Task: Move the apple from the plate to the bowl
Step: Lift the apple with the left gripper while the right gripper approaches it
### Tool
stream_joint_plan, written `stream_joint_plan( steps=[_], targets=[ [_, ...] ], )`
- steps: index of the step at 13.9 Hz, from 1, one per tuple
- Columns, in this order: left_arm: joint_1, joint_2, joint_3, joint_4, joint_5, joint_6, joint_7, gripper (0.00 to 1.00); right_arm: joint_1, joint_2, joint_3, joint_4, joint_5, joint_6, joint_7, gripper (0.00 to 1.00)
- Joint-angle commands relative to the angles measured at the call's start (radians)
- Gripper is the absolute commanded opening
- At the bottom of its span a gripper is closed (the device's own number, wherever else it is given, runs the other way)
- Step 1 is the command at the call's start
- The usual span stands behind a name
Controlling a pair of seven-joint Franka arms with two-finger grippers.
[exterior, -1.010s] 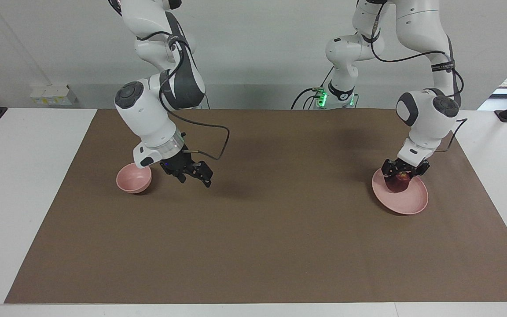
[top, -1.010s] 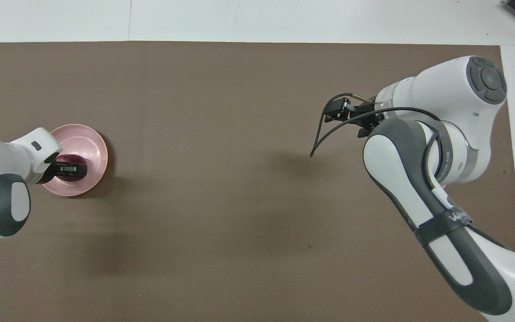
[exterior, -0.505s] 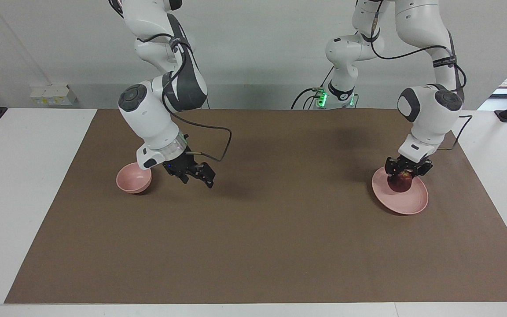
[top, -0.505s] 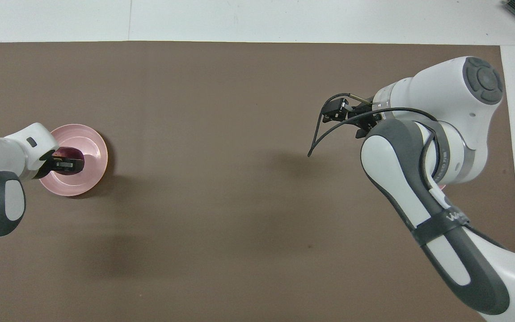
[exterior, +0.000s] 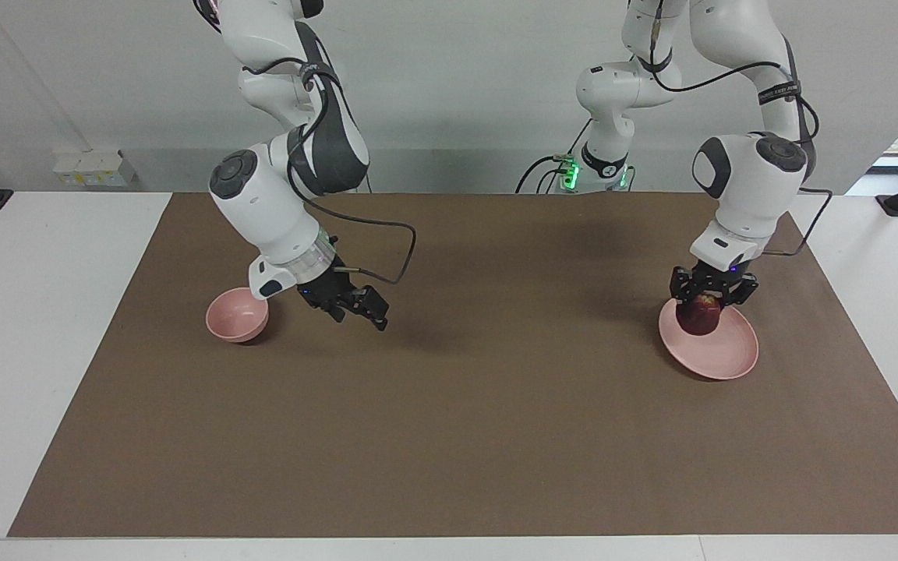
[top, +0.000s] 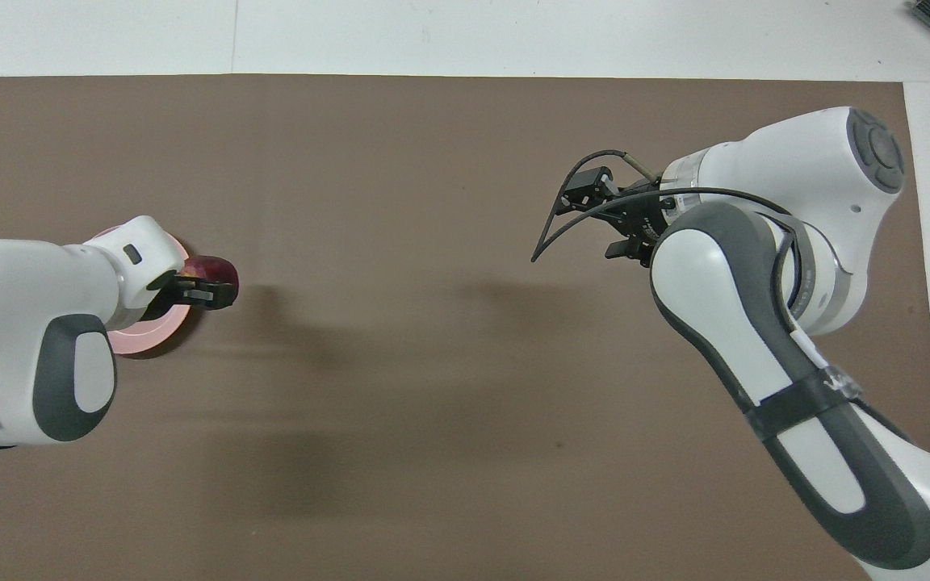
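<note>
The dark red apple (exterior: pixel 700 319) hangs just above the pale pink plate (exterior: pixel 722 354) at the left arm's end of the table, over the plate's edge toward the middle. My left gripper (exterior: pixel 703 305) is shut on the apple from above. In the overhead view the apple (top: pixel 216 265) shows past the plate's rim (top: pixel 146 339), with the left gripper (top: pixel 205 289) on it. The small pink bowl (exterior: pixel 237 314) stands at the right arm's end. My right gripper (exterior: pixel 355 309) hovers open and holds nothing, high over the mat beside the bowl, toward the middle. In the overhead view the right arm hides the bowl, and the right gripper (top: pixel 599 218) shows.
A brown mat (exterior: pixel 449 421) covers most of the white table. A black cable (exterior: pixel 394 249) loops from the right arm's wrist. Nothing else stands on the mat between plate and bowl.
My left gripper finished closing on the apple and raised it off the plate, shifting toward the middle. The right gripper drifted slightly away from the bowl.
</note>
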Motion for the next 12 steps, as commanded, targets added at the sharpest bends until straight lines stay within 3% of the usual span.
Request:
stream_joint_plan(
  steps=[1, 6, 9, 12],
  targets=[
    [-0.086, -0.002, 0.016, 0.029, -0.151, -0.02, 0.013, 0.0, -0.005, -0.005, 0.01, -0.003, 0.129, 0.0, 0.134, 1.0],
    [-0.22, 0.054, 0.013, 0.142, -0.381, -0.014, 0.013, 0.0, -0.008, 0.001, 0.01, -0.012, 0.333, -0.081, 0.378, 1.0],
    [-0.24, 0.105, -0.016, 0.233, -0.477, -0.006, -0.001, 0.0, -0.005, 0.01, 0.01, -0.021, 0.442, -0.127, 0.508, 1.0],
    [-0.232, 0.113, -0.079, 0.254, -0.567, 0.002, -0.049, 0.0, -0.007, 0.014, 0.01, -0.024, 0.548, -0.173, 0.535, 1.0]
  ],
)
